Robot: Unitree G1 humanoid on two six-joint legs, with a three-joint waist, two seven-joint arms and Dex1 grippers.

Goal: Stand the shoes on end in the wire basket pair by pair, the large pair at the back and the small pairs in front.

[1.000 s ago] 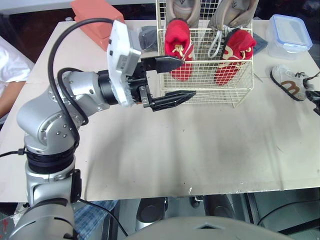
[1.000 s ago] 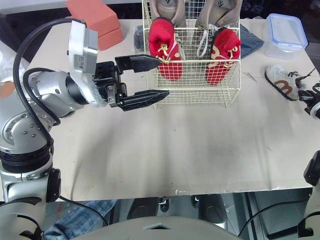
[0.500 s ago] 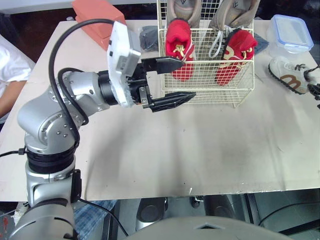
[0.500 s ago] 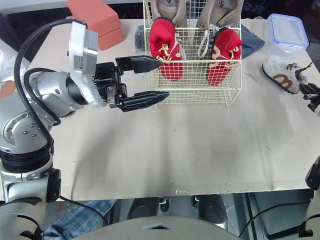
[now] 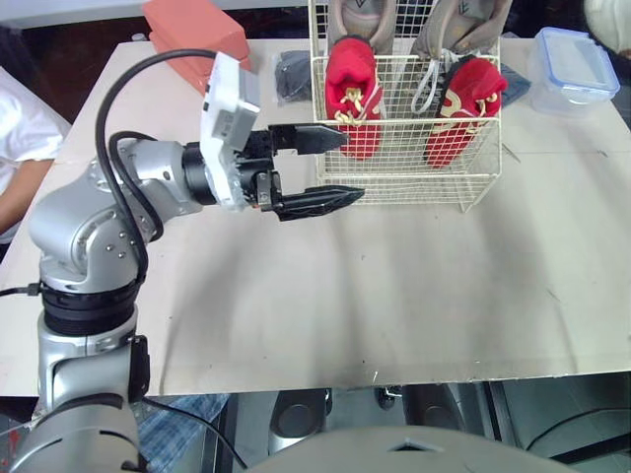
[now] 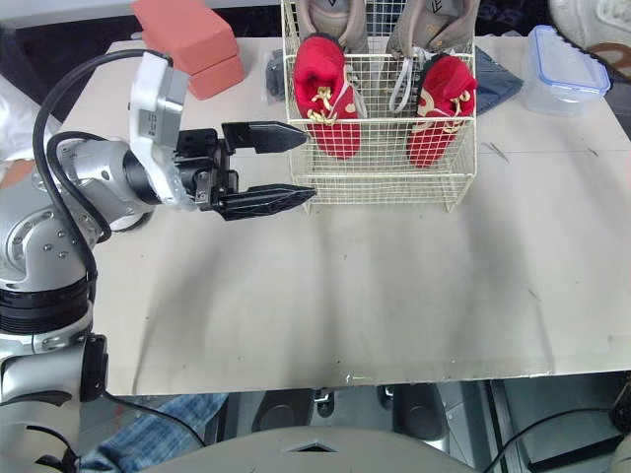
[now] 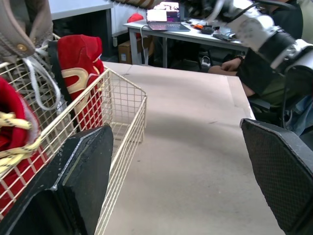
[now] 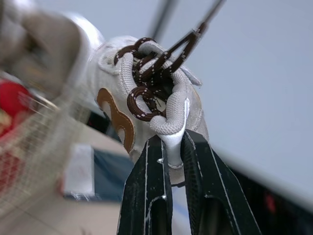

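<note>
Lab office: laptop (image 7: 166,16) on desk (image 7: 195,37)

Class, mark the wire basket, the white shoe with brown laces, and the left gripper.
wire basket (image 5: 398,187), left eye view, lower front mesh.
white shoe (image 8: 168,110), right wrist view, fabric below laces.
left gripper (image 5: 353,166), left eye view, between its open fingertips.

Head stereo pair: high up at near table (image 5: 414,296) edge, looking forward and down, whole table in shot, both eyes share same scene. Left wrist cam: low, right behind left gripper (image 7: 181,161), facing right along wire basket (image 7: 122,127) front, overlaps head views there. Right wrist cam: super close on white shoe (image 8: 110,73), basket in background.
</note>
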